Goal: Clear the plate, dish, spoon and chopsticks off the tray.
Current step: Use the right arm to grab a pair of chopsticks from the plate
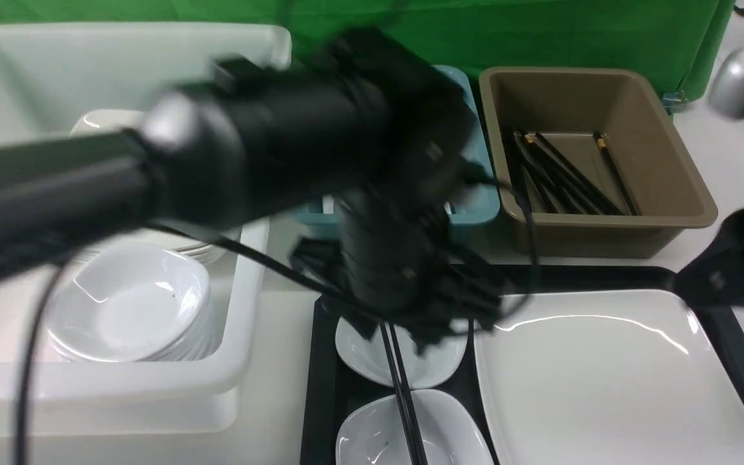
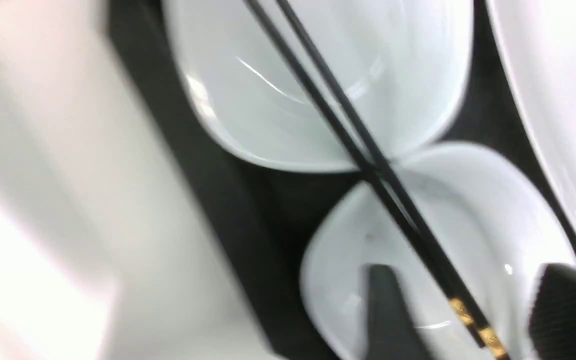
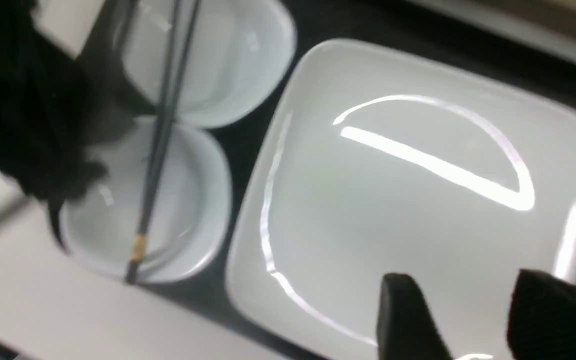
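There, chopsticks (image 2: pixel 375 167) between left fingers (image 2: pixel 389 312)

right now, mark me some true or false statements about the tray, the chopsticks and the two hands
1. The chopsticks lie across the far dish and the near dish. True.
2. The plate sits off the tray. False: it lies on the tray.
3. The brown tub holds other chopsticks. True.
4. The left hand is shut on the chopsticks. False: it is open, with a finger on each side of them.
5. The right hand is open above the plate. True.
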### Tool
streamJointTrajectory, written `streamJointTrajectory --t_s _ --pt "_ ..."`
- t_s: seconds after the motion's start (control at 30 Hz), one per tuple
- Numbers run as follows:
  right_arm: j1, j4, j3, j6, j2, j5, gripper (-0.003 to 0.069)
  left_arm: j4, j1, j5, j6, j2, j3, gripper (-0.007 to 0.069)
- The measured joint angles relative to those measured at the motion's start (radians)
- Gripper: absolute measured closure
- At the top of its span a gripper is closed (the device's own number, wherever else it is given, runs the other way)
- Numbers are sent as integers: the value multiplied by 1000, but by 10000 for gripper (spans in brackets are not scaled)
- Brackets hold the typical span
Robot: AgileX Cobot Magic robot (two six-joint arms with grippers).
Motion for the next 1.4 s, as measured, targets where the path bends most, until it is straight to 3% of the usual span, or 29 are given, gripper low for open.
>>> streamJointTrajectory --t_s 0.1,0.2,0.3,0.47,0.8,0.93,1.0,1.03,1.1,1.4 --pt "77 25 44 -6 52 -68 215 -11 136 1 7 -79 39 554" --pt "180 30 66 10 125 -135 163 -23 253 3 18 -150 110 605" --pt "290 10 69 52 230 -208 124 -19 343 8 23 -247 209 616" --pt "402 -20 69 115 409 -311 110 -16 403 -8 22 -392 368 616" --pt "460 -28 70 167 627 -444 112 -38 404 -31 24 -498 450 615" --pt "461 -29 70 168 656 -453 210 -38 404 -32 26 -498 450 615" --pt "462 -29 70 169 656 -457 350 -38 404 -32 26 -498 450 615" --pt "462 -29 70 169 656 -457 384 -38 404 -32 26 -498 450 615" --pt "463 -28 70 172 653 -456 559 -38 404 -32 26 -498 450 615" --pt "463 -29 70 188 494 -379 578 -39 404 -47 26 -498 450 615"
